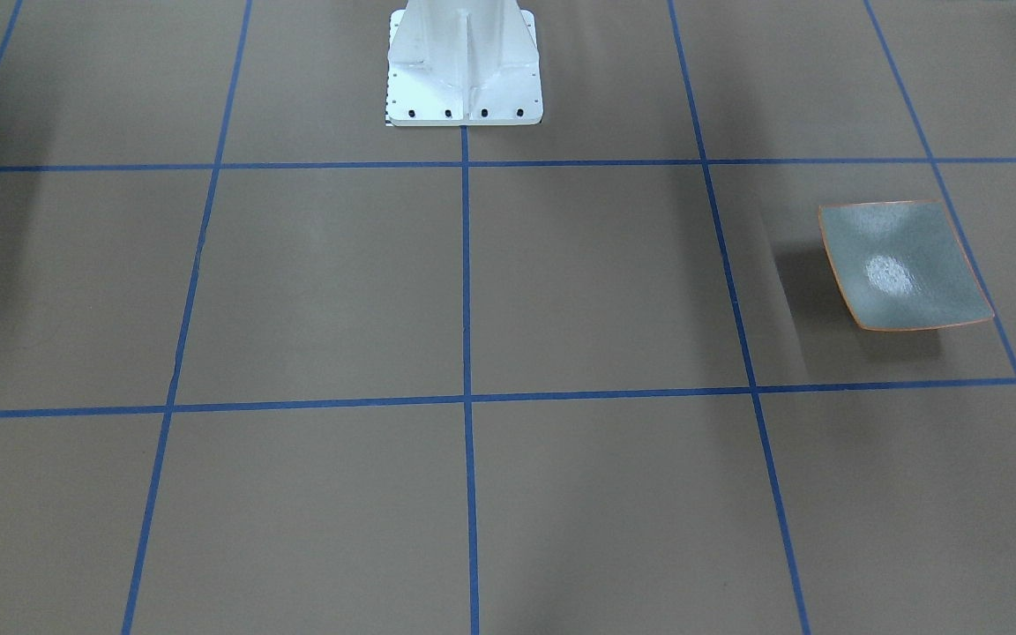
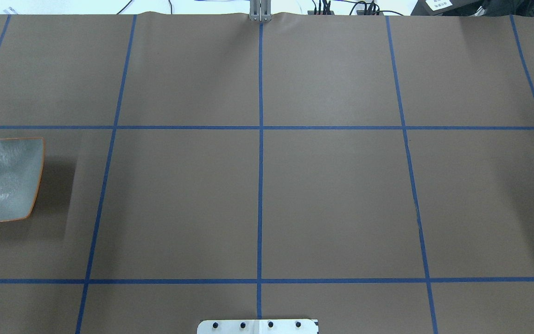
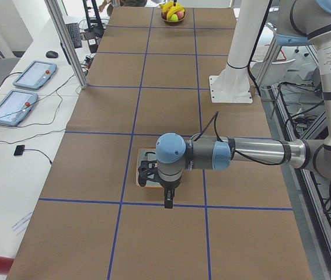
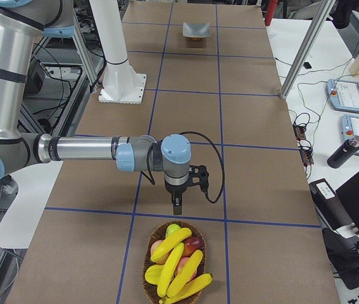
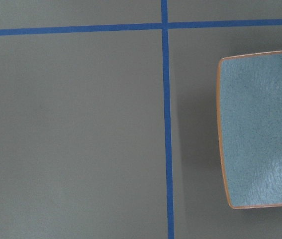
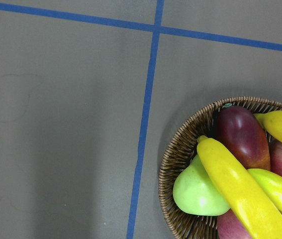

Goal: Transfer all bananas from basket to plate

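**Bananas heaped in basket, plate at the table's other end**

From the right-end camera, the wicker basket sits at 6 o'clock on the brown table. The grey-green plate lies well apart from it at 12 o'clock. The yellow bananas lie across one another in the basket, on top of a green fruit and a dark red fruit.

The right gripper hangs pointing down, just off the basket's 12 o'clock rim. Its wrist camera has the basket at 4 o'clock.

The left gripper hangs pointing down above or just beside the plate's edge. Its wrist camera has the plate at 3 o'clock, near a blue tape line.

Both grippers show only from the table-end cameras, so I cannot tell whether either is open or closed.

In the overhead view the plate is cut by the 9 o'clock edge.
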`<state>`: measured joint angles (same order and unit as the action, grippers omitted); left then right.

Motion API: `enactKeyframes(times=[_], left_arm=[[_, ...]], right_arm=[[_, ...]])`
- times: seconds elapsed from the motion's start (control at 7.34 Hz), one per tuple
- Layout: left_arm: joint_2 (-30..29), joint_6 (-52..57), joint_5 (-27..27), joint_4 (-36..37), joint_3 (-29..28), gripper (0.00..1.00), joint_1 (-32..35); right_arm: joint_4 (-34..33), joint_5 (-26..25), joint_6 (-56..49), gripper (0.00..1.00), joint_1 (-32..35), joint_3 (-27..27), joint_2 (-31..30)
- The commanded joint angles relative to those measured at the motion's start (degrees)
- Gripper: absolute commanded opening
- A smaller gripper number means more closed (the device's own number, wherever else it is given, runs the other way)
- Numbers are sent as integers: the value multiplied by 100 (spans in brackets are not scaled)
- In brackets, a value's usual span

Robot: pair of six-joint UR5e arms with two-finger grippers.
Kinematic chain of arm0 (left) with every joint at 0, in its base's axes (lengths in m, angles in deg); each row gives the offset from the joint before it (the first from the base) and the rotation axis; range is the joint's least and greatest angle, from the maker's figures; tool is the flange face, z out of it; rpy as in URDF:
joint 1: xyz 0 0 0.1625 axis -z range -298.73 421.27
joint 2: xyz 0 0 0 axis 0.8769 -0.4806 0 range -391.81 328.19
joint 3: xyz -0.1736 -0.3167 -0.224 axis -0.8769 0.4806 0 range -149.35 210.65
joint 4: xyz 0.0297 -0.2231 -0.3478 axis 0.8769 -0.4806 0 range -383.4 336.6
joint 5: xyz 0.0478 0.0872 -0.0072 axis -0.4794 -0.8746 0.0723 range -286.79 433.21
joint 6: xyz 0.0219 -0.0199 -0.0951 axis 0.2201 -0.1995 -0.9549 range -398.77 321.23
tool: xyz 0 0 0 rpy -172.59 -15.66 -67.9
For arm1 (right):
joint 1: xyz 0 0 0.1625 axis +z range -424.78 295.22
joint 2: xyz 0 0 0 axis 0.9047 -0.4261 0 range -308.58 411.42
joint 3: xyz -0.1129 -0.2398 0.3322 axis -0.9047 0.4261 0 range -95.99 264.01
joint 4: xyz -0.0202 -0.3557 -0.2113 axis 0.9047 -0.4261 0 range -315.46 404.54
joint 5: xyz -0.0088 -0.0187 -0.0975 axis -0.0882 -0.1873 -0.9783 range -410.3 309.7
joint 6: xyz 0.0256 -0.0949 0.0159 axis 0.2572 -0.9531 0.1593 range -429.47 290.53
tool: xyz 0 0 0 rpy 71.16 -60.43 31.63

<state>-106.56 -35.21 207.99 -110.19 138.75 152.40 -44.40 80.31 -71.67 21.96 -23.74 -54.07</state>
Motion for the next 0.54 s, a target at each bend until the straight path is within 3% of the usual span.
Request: enactKeyframes(times=[0.0, 0.41], left_arm=[[-5, 39, 4, -13, 0, 100, -16], [-13, 21, 13, -57, 53, 100, -16]], right_arm=[[0, 18, 9, 100, 1, -9, 2], [9, 0, 0, 100, 53, -131, 11]])
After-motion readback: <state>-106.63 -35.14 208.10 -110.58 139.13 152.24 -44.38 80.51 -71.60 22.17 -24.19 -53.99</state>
